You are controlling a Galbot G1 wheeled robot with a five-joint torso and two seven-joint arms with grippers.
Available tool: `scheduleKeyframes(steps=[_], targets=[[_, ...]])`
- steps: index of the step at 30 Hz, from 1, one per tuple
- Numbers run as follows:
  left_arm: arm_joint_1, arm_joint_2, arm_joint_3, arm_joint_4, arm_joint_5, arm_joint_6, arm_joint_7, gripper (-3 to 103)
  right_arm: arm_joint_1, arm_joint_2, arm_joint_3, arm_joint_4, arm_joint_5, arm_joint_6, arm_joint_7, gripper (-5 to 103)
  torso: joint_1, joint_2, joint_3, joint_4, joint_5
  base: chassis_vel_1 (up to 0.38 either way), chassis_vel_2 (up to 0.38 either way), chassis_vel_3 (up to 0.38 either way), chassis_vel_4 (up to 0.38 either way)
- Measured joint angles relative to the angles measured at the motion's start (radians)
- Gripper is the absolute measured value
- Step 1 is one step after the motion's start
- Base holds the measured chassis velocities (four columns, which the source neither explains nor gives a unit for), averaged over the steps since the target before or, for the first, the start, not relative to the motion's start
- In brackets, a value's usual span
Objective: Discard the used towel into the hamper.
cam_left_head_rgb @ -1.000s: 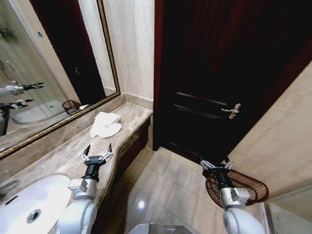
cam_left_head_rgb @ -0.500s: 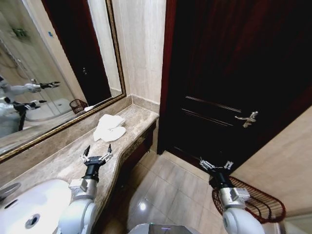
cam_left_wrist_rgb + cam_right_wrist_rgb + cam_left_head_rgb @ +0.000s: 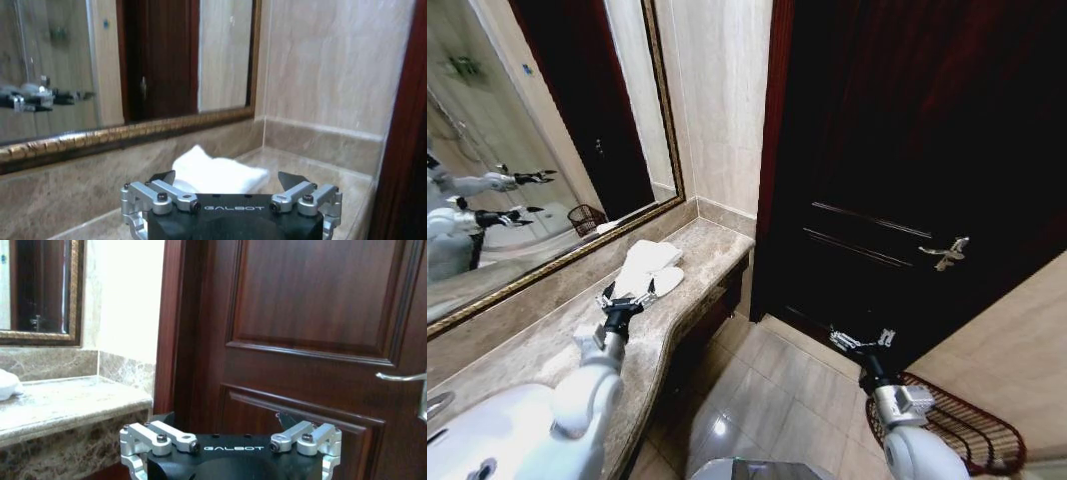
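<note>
Now left gripper (image 3: 629, 295) spread wide over table (image 3: 547, 345), towel (image 3: 649, 268) just beyond fingertips, untouched; right gripper (image 3: 861, 341) wide over floor; hamper (image 3: 967, 428) just behind it, near door (image 3: 907, 160).

White arms, black claws (marked GALBOT), silver knuckles.

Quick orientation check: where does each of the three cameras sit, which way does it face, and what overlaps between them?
Head view: high on the robot, looking down at the counter, door and hamper; left gripper and right gripper, both open.
Left wrist view: behind the left gripper, facing the towel and mirror.
Right wrist view: behind the right gripper, facing the door.
Shared: both wrist views show the towel and counter.
</note>
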Motion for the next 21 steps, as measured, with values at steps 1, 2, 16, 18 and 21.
scheduleKeyframes(steps=[1, 2, 16, 18, 21], targets=[[-0.085, 0.054, 0.021, 0.071, -0.045, 0.057, -0.043, 100, -0.004, 0.003, 0.002, -0.009, -0.013, -0.002, 0.009, 100, 0.0, 0.0, 0.0, -0.0001, -0.0002, 0.0, 0.0, 0.0, 0.0], [-0.085, 0.054, 0.021, 0.071, -0.045, 0.057, -0.043, 100, -0.004, 0.003, 0.002, -0.009, -0.013, -0.002, 0.009, 100, 0.0, 0.0, 0.0, -0.0001, -0.0002, 0.0, 0.0, 0.0, 0.0], [-0.493, 0.207, 0.246, 0.428, -0.21, 0.182, -0.119, 100, 0.01, 0.024, -0.007, -0.053, -0.079, -0.004, 0.04, 100, 0.0, 0.0, 0.0, -0.0001, -0.0002, 0.0, 0.0, 0.0, 0.0], [-0.564, 0.215, 0.297, 0.517, -0.227, 0.203, -0.13, 100, 0.013, 0.028, -0.006, -0.059, -0.084, -0.004, 0.048, 100, 0.0, 0.0, 0.0, 0.0001, 0.0001, 0.0, 0.0, 0.0, 0.0], [-0.626, 0.219, 0.334, 0.588, -0.238, 0.221, -0.14, 100, 0.014, 0.03, -0.003, -0.061, -0.085, -0.004, 0.055, 100, 0.0, 0.0, 0.0, -0.0001, 0.0001, 0.0, 0.0, 0.0, 0.0]])
